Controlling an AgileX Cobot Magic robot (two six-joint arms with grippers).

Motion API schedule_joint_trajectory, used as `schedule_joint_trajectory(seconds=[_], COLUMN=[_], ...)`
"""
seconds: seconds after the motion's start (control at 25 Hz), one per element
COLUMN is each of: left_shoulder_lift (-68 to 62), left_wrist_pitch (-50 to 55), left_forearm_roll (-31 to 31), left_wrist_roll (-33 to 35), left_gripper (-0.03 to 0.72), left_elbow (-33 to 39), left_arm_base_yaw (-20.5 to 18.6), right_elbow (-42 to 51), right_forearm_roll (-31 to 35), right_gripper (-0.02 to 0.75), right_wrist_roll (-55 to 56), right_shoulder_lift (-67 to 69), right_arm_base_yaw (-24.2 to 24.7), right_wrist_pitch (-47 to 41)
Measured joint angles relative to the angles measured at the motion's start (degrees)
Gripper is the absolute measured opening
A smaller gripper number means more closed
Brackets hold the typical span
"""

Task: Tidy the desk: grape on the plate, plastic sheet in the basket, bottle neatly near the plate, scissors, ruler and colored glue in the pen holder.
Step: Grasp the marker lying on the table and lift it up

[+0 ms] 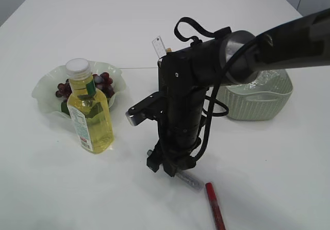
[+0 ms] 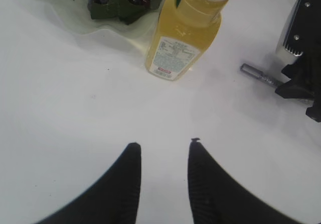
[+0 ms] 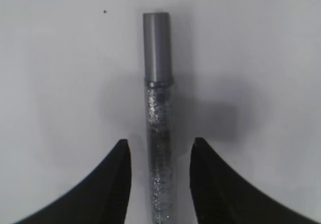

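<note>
Two black fingers of the right gripper (image 3: 159,156) are standing apart astride the grey-capped silver glitter glue tube (image 3: 159,113) lying on the white table (image 1: 51,189), not yet gripping it. Judging by this, the glue pickup is beginning: closing squarely, then lifting toward the pen holder, is coming next.

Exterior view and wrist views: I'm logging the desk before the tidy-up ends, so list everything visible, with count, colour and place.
Plastic juice bottle: one, yellow, upright before the plate.
Scalloped glass plate: one, pale green, left.
Grape bunch: one, dark red, on plate.
Woven basket: one, pale green, right, holding clear plastic sheet.
Silver glitter glue tube: one, lying between right tool's fingers.
Red glue tube: one, front.
Left tool: open, empty.
Right tool: open, straddling silver tube.
</note>
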State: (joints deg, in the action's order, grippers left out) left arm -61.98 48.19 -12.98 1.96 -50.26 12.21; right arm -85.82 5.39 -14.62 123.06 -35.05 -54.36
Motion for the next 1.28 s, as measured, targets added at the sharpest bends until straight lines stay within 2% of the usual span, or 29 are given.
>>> schedule_joint_trajectory(seconds=[0.48, 0.96, 1.28], left_shoulder_lift=[0.0, 0.0, 0.0], left_wrist_pitch=[0.0, 0.0, 0.1], left_forearm_roll=[0.0, 0.0, 0.0], left_wrist_roll=[0.0, 0.0, 0.0], left_gripper=[0.241, 0.241, 0.241], left_elbow=[0.0, 0.0, 0.0], left_arm_base_yaw=[0.0, 0.0, 0.0], right_elbow=[-0.2, -0.2, -0.4], right_forearm_roll=[0.0, -0.1, -0.1], right_gripper=[0.286, 0.123, 0.054], right_wrist_roll=[0.2, 0.3, 0.4], right_shoulder_lift=[1.8, 1.8, 1.8], right_arm_base_yaw=[0.0, 0.0, 0.0], right_wrist_pitch=[0.8, 0.8, 0.8])
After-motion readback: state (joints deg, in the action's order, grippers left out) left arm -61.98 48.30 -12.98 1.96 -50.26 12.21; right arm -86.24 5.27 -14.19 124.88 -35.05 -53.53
